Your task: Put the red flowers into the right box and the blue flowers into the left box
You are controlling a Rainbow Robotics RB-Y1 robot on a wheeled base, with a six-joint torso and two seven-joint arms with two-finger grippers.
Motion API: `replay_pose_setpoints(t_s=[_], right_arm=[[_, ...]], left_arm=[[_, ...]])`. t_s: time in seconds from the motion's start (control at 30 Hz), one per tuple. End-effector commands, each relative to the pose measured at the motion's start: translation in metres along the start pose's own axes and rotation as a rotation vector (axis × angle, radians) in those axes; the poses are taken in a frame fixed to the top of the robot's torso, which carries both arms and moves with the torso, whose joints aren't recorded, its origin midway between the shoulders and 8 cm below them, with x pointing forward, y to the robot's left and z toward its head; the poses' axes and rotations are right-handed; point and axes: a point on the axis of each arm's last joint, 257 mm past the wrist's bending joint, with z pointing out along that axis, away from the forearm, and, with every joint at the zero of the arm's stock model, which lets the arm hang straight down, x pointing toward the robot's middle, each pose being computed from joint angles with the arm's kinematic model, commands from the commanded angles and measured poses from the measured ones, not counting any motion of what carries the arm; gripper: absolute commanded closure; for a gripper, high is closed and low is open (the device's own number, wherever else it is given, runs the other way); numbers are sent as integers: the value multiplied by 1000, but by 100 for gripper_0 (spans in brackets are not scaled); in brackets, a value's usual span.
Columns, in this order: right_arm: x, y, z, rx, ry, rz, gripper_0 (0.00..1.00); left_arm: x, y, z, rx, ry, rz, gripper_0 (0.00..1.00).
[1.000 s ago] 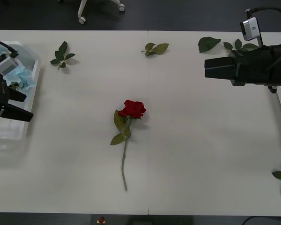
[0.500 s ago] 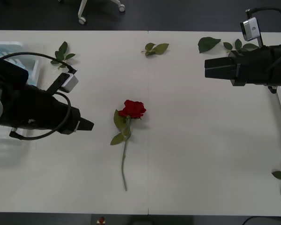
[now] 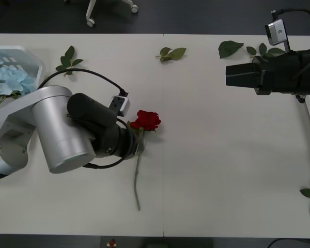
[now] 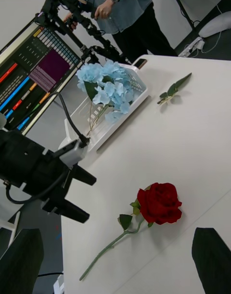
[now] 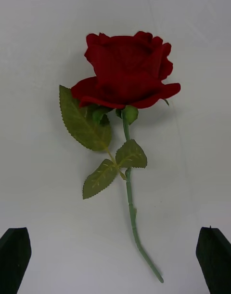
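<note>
Swinging in from the left box point(image 3: 35, 58), our left gripper point(image 4: 76, 193) now hangs open and empty beside one red rose point(image 3: 146, 120) lying mid-table point(image 3: 222, 155) (white, bare). Farther off, blue flowers point(image 3: 10, 80) lie in that box; right gripper point(image 3: 232, 75) hovers open.

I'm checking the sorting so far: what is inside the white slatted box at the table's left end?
The white slatted plastic box holds pale blue hydrangea heads with green leaves and stems. Its floor beneath them is covered, so an exact flower count cannot be made.
</note>
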Motion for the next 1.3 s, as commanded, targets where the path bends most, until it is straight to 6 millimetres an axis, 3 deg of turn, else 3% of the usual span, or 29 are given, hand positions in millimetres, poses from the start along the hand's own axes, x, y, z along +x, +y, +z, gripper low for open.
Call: replay_pose_setpoints(t_s=[0.03,0.27,0.63,0.93,1.3], right_arm=[[-2,1,-4,1,-5,6,10],[-1,0,-3,1,-3,7,10],[-1,1,-4,0,-4,7,10],[-1,0,-4,1,-2,7,10],[0,-1,-6,4,-2,10,10]], left_arm=[[-15,-4,14,-31,2,-38,0],[-14,-10,48,-72,72,-69,0],[-5,-19,77,-106,133,-60,0],[0,-21,94,-111,157,-57,0],[5,-30,100,-103,177,-42,0]])
